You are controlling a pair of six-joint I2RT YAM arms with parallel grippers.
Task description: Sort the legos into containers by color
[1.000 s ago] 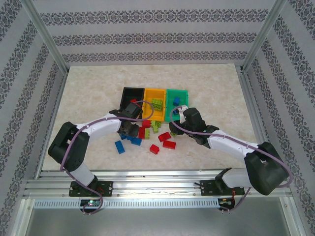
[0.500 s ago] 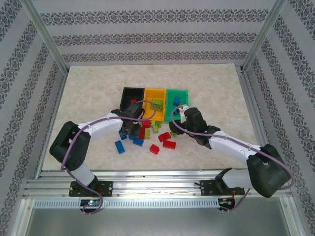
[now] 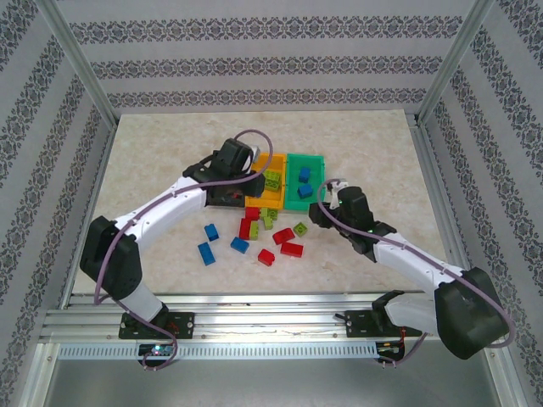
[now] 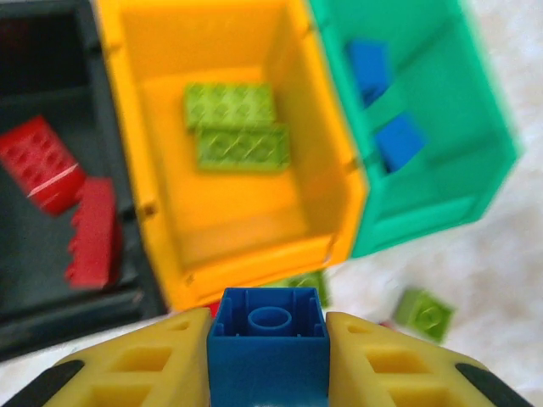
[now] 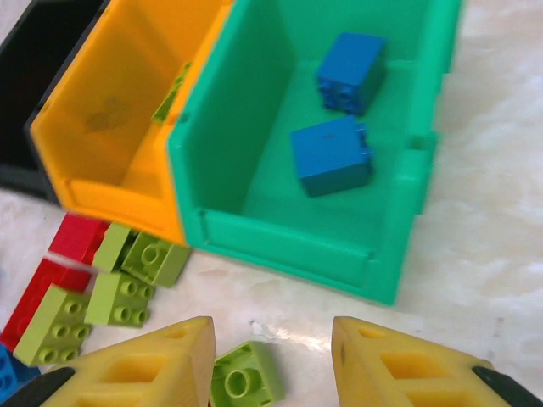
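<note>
Left gripper: clamped on a blue brick. It's a square 2x2 in glossy plastic, with its hollow underside tube facing the camera. The yellow ribbed fingers are flush against both of its sides.
- Held up over the near edge of the orange-yellow bin, with the black bin to one side and the green bin to the other.
- Left arm pose, top view: elbow bent low near the base, white forearm stretched far forward, wrist above the black/orange end of the bin row.

Right gripper: jaws part-open, gripping nothing.
- A lime 2x2 brick shows in the gap, but it lies tilted on the table below.
- Just short of the green bin's front wall.
- Right arm pose: lower than the left, forearm angled in from the right, wrist near the bin's near corner.

Bins: three matching open rectangular plastic tubs, smooth-walled, side by side and touching.
- Black: two red bricks, one on its side with the studs in profile.
- Orange-yellow: two lime bricks lying against each other.
- Green: two blue bricks, apart from each other.

Loose on the table, a pale matte marble pattern:
- Lime bricks and a red brick crowd the orange bin's front.
- More red bricks and blue bricks are scattered nearer the arm bases.
</note>
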